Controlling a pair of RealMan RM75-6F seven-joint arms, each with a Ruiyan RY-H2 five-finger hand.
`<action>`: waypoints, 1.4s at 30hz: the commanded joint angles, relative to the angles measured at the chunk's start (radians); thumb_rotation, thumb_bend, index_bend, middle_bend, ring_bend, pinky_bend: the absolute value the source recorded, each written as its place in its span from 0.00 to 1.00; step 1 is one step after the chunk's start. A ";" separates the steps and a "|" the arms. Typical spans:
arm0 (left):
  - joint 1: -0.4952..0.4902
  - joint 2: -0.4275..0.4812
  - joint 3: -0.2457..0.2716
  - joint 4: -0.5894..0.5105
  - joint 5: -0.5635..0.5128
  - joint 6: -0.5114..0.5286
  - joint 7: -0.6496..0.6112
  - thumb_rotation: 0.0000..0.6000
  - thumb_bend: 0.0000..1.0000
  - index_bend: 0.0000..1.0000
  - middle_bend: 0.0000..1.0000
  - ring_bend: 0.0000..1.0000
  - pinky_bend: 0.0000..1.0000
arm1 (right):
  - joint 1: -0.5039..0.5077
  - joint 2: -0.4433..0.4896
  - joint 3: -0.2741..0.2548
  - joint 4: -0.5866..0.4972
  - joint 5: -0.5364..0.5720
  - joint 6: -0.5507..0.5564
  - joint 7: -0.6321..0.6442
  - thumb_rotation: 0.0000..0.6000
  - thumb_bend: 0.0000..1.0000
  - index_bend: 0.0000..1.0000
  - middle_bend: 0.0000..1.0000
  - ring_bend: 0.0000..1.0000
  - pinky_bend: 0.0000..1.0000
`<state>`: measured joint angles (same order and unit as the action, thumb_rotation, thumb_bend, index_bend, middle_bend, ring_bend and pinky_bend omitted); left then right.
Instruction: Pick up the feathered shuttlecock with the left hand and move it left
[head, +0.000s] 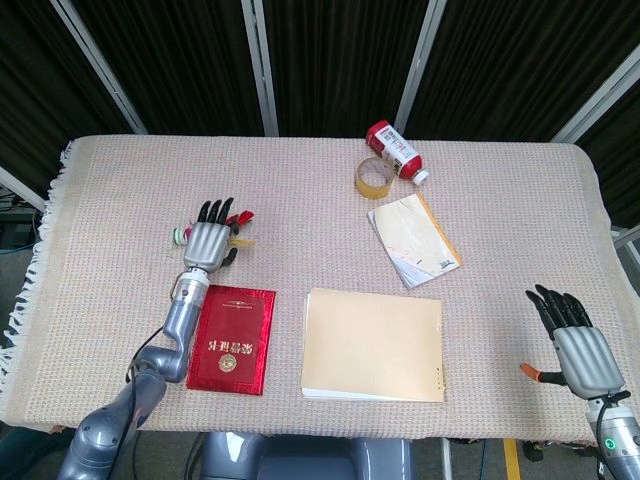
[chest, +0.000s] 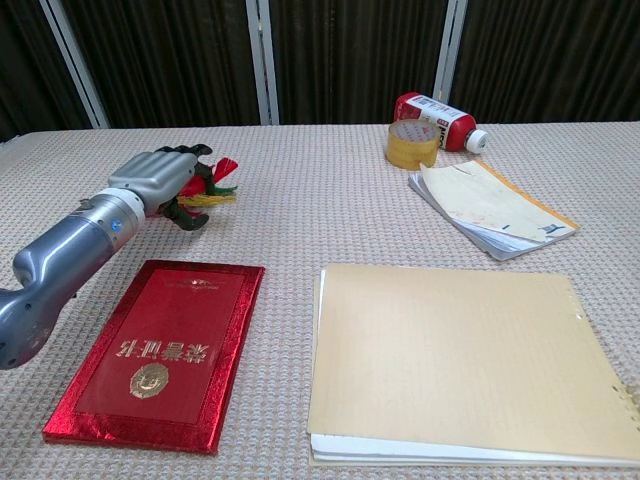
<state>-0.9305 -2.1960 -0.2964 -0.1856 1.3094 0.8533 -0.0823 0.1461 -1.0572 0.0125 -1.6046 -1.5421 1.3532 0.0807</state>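
Note:
The feathered shuttlecock (head: 240, 216) lies on the woven cloth at the left, its pale base (head: 178, 236) pointing left and its red and yellow feathers (chest: 222, 170) pointing right. My left hand (head: 208, 241) lies palm down over its middle with the fingers stretched out and apart, so most of the shuttlecock is hidden. In the chest view the left hand (chest: 158, 180) covers the feathers' roots, thumb hanging on the near side. I cannot see a grip on it. My right hand (head: 577, 340) stands open near the front right corner, holding nothing.
A red booklet (head: 232, 338) lies just in front of the left hand, with a tan notebook (head: 373, 343) to its right. Further back right are a notepad (head: 412, 240), a tape roll (head: 375, 178) and a red bottle (head: 394, 151) on its side. The cloth's fringed edge (head: 40, 250) runs along the left.

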 joint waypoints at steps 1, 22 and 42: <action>-0.010 -0.013 0.006 0.015 0.001 0.006 -0.006 1.00 0.44 0.51 0.00 0.00 0.00 | -0.004 0.003 -0.004 -0.003 -0.008 0.007 0.002 1.00 0.03 0.00 0.00 0.00 0.00; 0.190 0.094 0.100 -0.092 0.092 0.496 -0.256 1.00 0.62 0.78 0.11 0.00 0.00 | 0.009 -0.001 -0.013 -0.010 -0.007 -0.024 0.012 1.00 0.03 0.00 0.00 0.00 0.00; 0.411 0.465 0.179 -0.507 0.132 0.568 -0.224 1.00 0.38 0.24 0.01 0.00 0.00 | 0.027 -0.007 0.000 -0.002 0.028 -0.051 0.061 1.00 0.05 0.00 0.00 0.00 0.00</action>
<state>-0.5278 -1.7545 -0.1180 -0.6560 1.4406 1.4340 -0.3276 0.1742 -1.0639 0.0118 -1.6054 -1.5143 1.3005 0.1428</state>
